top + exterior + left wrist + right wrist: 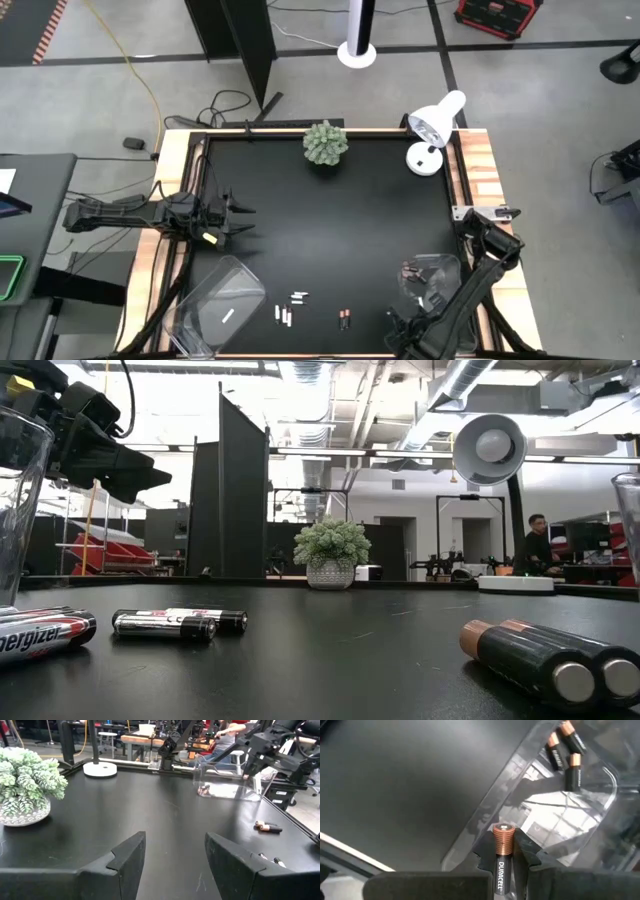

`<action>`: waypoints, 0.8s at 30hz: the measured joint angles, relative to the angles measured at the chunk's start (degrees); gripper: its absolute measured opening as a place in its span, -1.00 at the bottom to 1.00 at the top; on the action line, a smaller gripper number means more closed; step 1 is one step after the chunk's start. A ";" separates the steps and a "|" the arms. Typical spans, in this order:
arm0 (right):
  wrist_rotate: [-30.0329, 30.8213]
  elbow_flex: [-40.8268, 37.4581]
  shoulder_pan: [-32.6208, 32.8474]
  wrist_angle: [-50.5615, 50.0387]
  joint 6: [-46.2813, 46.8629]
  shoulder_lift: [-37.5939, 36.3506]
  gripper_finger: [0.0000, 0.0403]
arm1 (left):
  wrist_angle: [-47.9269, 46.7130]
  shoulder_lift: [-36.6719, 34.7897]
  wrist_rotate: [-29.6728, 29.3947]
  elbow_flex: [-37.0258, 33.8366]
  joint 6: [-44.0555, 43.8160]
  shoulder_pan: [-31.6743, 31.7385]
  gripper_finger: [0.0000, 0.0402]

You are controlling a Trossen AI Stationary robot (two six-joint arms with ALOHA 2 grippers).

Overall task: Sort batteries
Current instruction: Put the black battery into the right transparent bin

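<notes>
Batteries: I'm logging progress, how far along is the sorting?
Done: a few copper-top batteries lie in the right clear bin, one white battery in the left bin. In hand: the right tool grips another copper-top battery near its bin. Left: loose batteries on the table; the left tool waits open.

Counting two clear bins: left bin (222, 300), right bin (432, 278). One white battery (227, 315) lying in the left bin, three copper-top batteries (566, 751) sitting in the right bin. One Duracell battery (503, 851) showing between gripper fingers. Two dark loose batteries (344, 320) lying together on the table (330, 220).
</notes>
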 joint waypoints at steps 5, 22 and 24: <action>-0.01 0.00 -0.41 0.25 -3.22 0.00 -0.80 | -0.19 0.00 -0.01 0.00 0.00 0.00 0.00; -0.23 0.00 -0.41 -0.74 -2.73 0.00 -0.33 | -0.33 0.00 -0.06 0.00 0.17 -0.02 0.00; -0.23 0.02 -0.41 -0.95 -2.73 0.00 -0.29 | -0.33 0.00 -0.06 0.00 0.20 0.00 0.00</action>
